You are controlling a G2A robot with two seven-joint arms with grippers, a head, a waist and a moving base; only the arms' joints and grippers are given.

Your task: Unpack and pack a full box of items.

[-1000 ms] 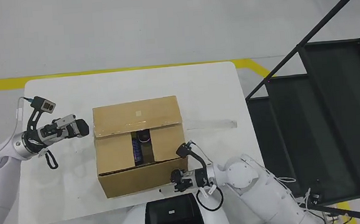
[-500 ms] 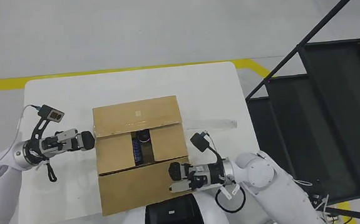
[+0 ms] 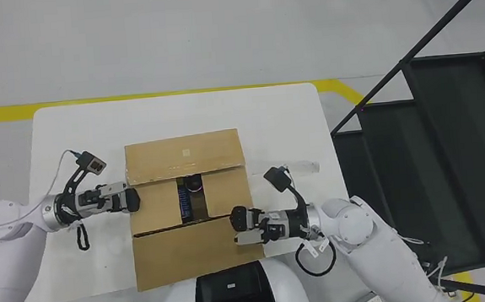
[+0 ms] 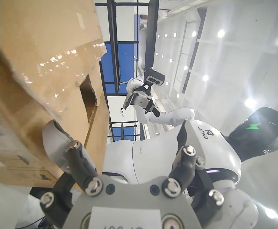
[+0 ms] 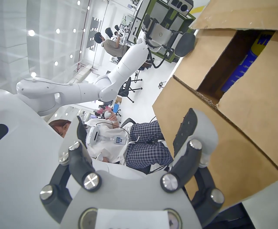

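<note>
There is one cardboard box point(image 3: 189, 239) on one white counter point(image 3: 282, 114). The box has four flaps point(image 3: 184, 155) on top. Through the gap between them I can count two things inside: one blue can point(image 3: 183, 202) and one dark round thing point(image 3: 194, 185). One strip of clear tape point(image 3: 290, 166) lies on the counter. There are two grippers, one left gripper point(image 3: 131, 198) and one right gripper point(image 3: 240, 225). Each one has two fingers point(image 4: 56, 138).

A robotics lab hall: a yellow tape line point(image 3: 179, 94) is crossing the smooth grey floor point(image 3: 217, 34), a black metal shelf rack is standing nearby, round white ceiling lamps point(image 4: 221, 33) are shining above black swivel office chairs point(image 5: 128, 87)
</note>
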